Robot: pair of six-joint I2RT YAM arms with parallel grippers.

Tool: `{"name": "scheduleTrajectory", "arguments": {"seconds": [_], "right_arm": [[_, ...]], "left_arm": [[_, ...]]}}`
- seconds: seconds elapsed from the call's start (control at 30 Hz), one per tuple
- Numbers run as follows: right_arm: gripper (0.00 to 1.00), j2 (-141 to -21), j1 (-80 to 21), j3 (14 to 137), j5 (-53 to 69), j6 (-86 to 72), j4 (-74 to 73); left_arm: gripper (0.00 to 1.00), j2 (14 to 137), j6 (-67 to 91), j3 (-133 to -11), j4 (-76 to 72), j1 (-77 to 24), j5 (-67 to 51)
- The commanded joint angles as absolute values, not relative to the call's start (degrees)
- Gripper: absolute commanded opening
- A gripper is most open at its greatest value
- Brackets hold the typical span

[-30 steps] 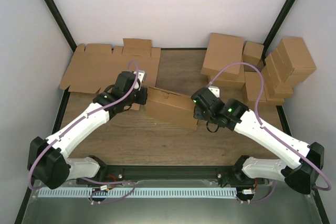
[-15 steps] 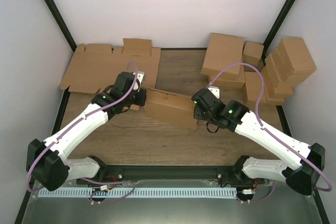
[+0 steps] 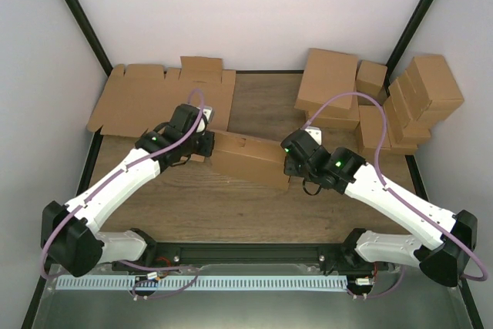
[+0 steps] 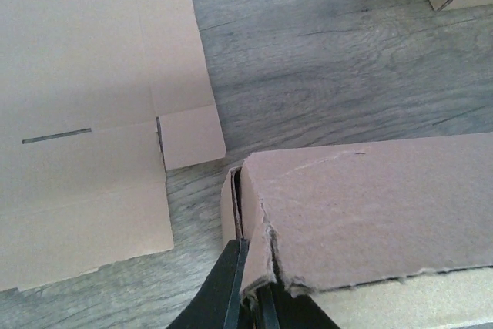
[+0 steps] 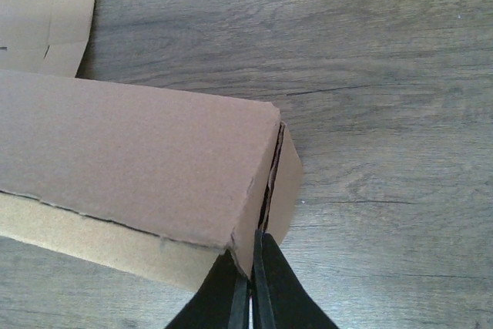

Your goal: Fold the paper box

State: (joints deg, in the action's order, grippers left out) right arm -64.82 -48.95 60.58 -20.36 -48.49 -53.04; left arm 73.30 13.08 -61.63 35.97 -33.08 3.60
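Observation:
The paper box (image 3: pixel 250 158) is a plain brown, wide, shallow box held between both grippers over the middle of the table, tilted so its right end is nearer. My left gripper (image 3: pixel 206 144) is shut on the box's left end wall. In the left wrist view the gripper (image 4: pixel 250 302) pinches the torn edge of the box (image 4: pixel 370 213). My right gripper (image 3: pixel 291 169) is shut on the right end. In the right wrist view the gripper (image 5: pixel 253 283) clamps the end flap of the box (image 5: pixel 131 159).
Flat brown blanks (image 3: pixel 146 98) lie at the back left and also show in the left wrist view (image 4: pixel 77 113). Several closed brown boxes (image 3: pixel 370 98) are stacked at the back right. Black frame posts stand at both back corners.
The left arm has shifted slightly and the box's left end has moved a little with it. Both grippers stay shut on the box ends.

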Motion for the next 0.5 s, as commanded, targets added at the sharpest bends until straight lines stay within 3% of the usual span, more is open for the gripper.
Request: {"name": "scheduleTrajectory", "arguments": {"seconds": [0.0,0.47], "right_arm": [[0.01,-65.88,-49.83,58.72,-17.34,-48.51,-57.07],[0.01,-65.73,-49.83,54.75,-15.63,-47.72,-53.87]], "left_arm": [[0.04,75.12,13.67,-60.84,46.87,-32.87,6.80],[0.05,73.43,16.43,-53.50,38.29,-33.01,0.02]]}}
